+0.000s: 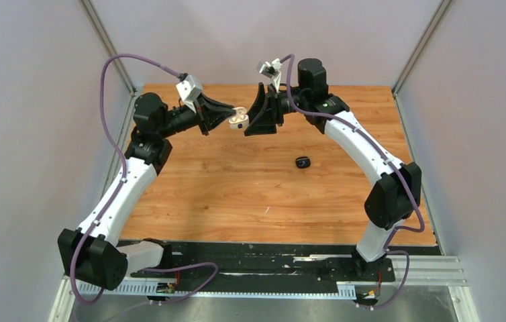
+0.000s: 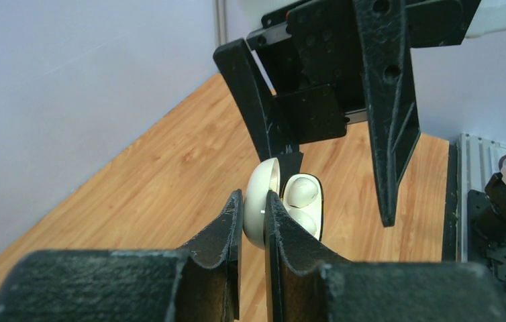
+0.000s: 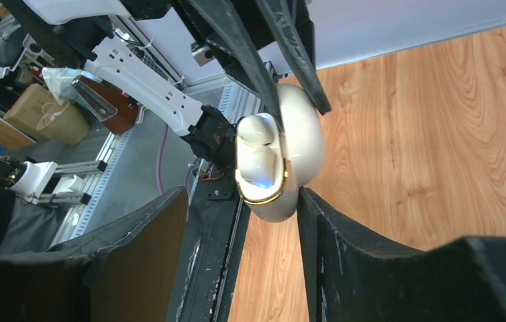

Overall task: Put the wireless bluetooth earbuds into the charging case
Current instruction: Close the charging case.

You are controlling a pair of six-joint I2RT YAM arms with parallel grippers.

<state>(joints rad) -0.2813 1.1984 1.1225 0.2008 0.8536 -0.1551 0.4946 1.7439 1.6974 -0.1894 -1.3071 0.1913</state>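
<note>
**Surface.** 1 rectangular orange-brown wood-grain tabletop [image 1: 237, 201], matt.

**Room.** Pale grey wall panels [image 1: 29, 134] close the table at 9, 12 and 3 o'clock. 2 slanting aluminium corner posts [image 1: 106, 43] stand at 11 and 1 o'clock. At 6 o'clock a scuffed black base plate [image 1: 270, 265] carries both arm bases, with a ribbed aluminium rail [image 1: 431, 270] alongside it. 1 looped purple cable [image 1: 113, 67] runs along each arm.

**Item 1.** Glossy cream-white pebble-shaped charging case [image 3: 304, 127], gold-rimmed, lid hinged open. It is held off the wood at 11 o'clock of the table centre.

**Item 2.** 2 white plastic earbuds [image 3: 256, 131] lie side by side in the case's wells.

**Item 3.** Small black rounded case [image 1: 302, 162] lies on the wood just beside the table centre at 3 o'clock, well apart from both arms.

**Left gripper** [image 1: 229, 115]. The black fingers are drawn to a narrow gap and pinch the cream-white shell between their tips.

**Right gripper** [image 3: 240, 201]. The fingers are spread wide and hold nothing. They face the open case from 3 o'clock, and 1 finger tip sits just beside the case's lower edge. Whether it touches cannot be told.
</note>
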